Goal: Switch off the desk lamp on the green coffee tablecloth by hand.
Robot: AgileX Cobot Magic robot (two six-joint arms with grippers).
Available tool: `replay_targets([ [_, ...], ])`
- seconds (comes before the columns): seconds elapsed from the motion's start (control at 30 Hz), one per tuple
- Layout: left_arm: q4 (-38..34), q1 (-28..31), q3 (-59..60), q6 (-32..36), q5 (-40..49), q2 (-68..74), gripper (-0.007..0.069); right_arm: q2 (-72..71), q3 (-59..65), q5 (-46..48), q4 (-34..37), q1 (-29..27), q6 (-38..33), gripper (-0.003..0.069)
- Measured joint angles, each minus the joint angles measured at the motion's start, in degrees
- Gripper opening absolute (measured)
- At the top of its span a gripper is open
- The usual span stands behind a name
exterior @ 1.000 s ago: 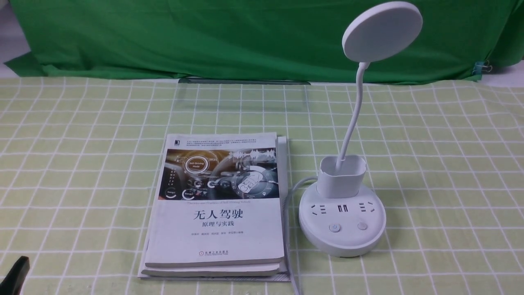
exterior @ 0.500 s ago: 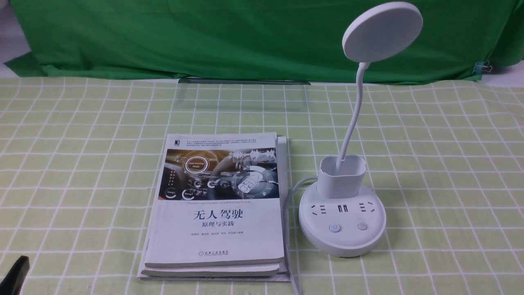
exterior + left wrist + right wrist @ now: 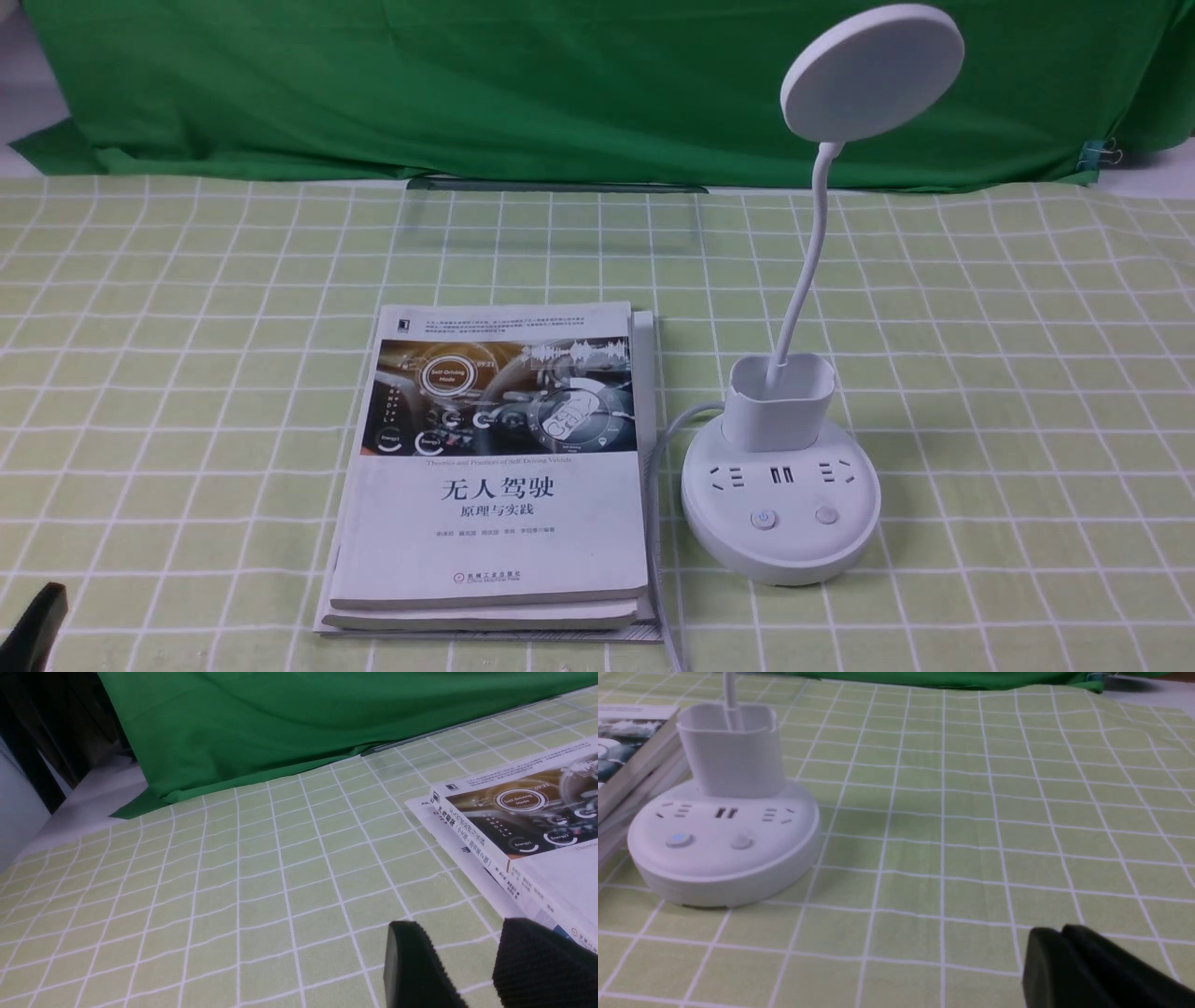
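The desk lamp (image 3: 782, 485) stands upright on the right half of the green checked tablecloth (image 3: 187, 373), but going from the left edge across, the first thing in the front view is the tip of the left gripper (image 3: 33, 627), a black sliver at the near left corner, low over the cloth and well apart from everything else. Its wrist view shows its two black fingers (image 3: 416, 966) with a clear gap of cloth between them, so the claw is parted at a moderate width and holds nothing. Next comes a stack of books (image 3: 495, 467) lying flat near the middle of the cloth, the top cover white with a dark picture band and black Chinese lettering. A white cable (image 3: 665, 439) curves along the cloth between the books and the lamp. Just beside the books sits the lamp's round white base, carrying sockets, a cup holder at its back, and two buttons at the front; the left button (image 3: 764, 519) shows a faint blue mark. A thin neck rises from the cup to a flat round head (image 3: 872, 71) set against the dark green backdrop (image 3: 467, 84). The right gripper (image 3: 1064, 961) appears only in its wrist view, its fingers slightly parted with nothing between them, low over bare cloth and well apart from the base.
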Motion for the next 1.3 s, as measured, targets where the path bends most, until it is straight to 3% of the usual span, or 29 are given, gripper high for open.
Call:
replay_targets([
  [1.3, 0.00, 0.00, 0.00, 0.00, 0.00, 0.00, 0.0243, 0.00, 0.00, 0.00, 0.00, 0.00, 1.11, 0.0197],
])
